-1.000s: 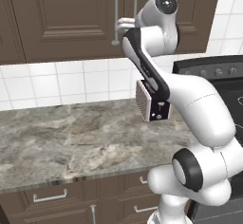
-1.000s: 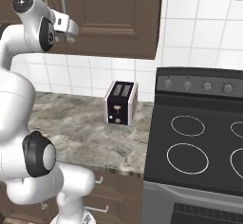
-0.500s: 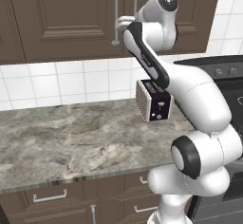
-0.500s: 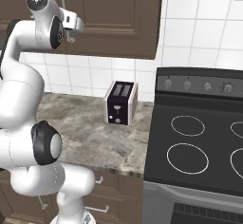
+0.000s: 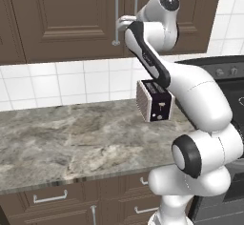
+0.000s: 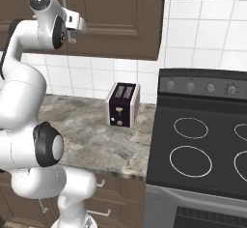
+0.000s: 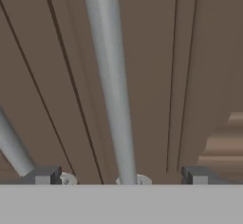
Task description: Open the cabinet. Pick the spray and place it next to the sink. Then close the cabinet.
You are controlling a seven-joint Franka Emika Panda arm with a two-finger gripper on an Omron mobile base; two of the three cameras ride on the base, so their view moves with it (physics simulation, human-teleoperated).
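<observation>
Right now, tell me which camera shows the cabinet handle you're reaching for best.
The hand view: the cabinet handle runs up close between the open gripper fingertips. The left base view shows it small, partly behind the arm; the right base view shows most of it, only its middle behind the gripper.

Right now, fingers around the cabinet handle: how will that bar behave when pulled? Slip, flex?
The handle is a smooth round metal bar, so it probably won't flex but may slide along the fingers. It's fixed to the cabinet door, which looks solid, so expect it to swing on hinges, not lift.
</observation>
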